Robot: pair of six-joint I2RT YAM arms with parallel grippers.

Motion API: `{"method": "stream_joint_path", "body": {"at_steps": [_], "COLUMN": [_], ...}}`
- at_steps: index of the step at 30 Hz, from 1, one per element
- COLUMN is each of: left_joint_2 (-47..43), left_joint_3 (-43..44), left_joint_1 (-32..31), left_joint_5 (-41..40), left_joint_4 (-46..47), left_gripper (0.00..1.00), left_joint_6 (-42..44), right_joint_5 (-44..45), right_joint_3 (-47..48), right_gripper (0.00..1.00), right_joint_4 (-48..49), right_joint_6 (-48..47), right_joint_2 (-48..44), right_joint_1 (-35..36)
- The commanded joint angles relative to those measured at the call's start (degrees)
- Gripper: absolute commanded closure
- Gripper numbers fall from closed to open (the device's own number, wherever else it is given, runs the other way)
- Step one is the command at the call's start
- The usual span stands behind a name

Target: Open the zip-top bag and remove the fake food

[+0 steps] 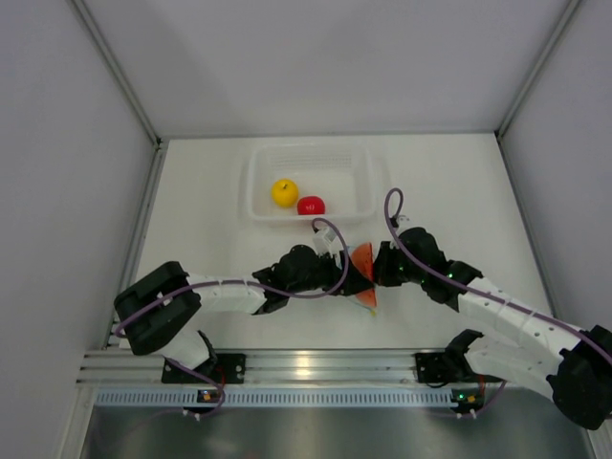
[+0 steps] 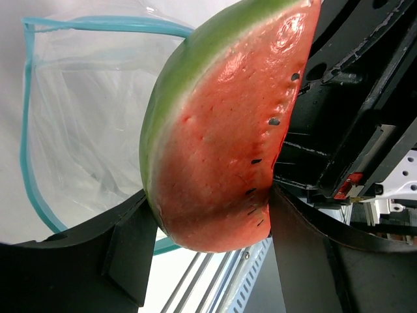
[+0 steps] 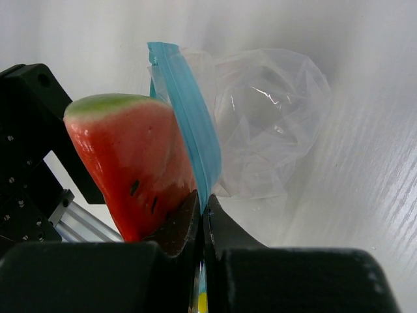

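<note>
1. On the white table (image 1: 191, 287), the tray (image 1: 256, 191) held the yellow fruit (image 1: 284, 192) and red fruit (image 1: 311, 205)
2. Your left gripper (image 2: 208, 241) clamped the watermelon slice (image 2: 221, 143) beside the zip-top bag (image 3: 273, 117), whose strip your right gripper (image 3: 202, 215) pinched
3. Removal looked nearly done; next called for carrying the slice to the tray

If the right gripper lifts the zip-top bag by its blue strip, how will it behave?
Probably floppy: the zip-top bag is thin, wrinkled film, so it would likely sag below the right gripper. It looks empty, so likely very light. The film looks glossy, perhaps slippery.
</note>
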Motion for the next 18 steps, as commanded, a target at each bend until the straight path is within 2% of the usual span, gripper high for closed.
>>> {"method": "stream_joint_path", "body": {"at_steps": [1,3,6,12,14,15,16,18], "left_joint_2": [0.52,0.43,0.6,0.96,0.61,0.52,0.52,0.34], "left_joint_3": [3.6,3.6,3.6,3.6,3.51,3.51,3.25,3.07], "left_joint_1": [-0.91,-0.82,-0.91,-0.82,-0.82,-0.91,-0.82,-0.82], "left_joint_5": [3.0,2.82,2.91,2.65,2.21,1.77,1.42,1.15], "left_joint_4": [7.58,7.58,7.49,7.49,7.58,7.58,7.49,7.4], "left_gripper": [0.36,0.35,0.26,0.23,0.26,0.31,0.44,0.5], "left_joint_6": [-0.5,-0.41,-0.5,-0.5,-0.41,-0.49,-0.58,-1.02], "right_joint_5": [-5.67,-5.41,-5.41,-5.67,-5.67,-5.58,-4.97,-4.35], "right_joint_3": [2.12,1.94,2.03,2.03,1.85,1.68,1.68,1.68], "right_gripper": [1.0,1.0,1.0,1.0,1.0,1.0,1.0,1.0], "right_joint_4": [8.76,9.02,9.2,9.99,10.43,10.6,10.52,10.08], "right_joint_6": [2.15,2.07,1.98,1.98,2.07,2.07,2.07,1.63], "right_joint_2": [-0.94,-0.6,-0.07,1.07,1.34,1.51,1.52,2.04], "right_joint_1": [2.3,2.39,2.65,3.09,3.18,3.09,3.18,3.18]}}
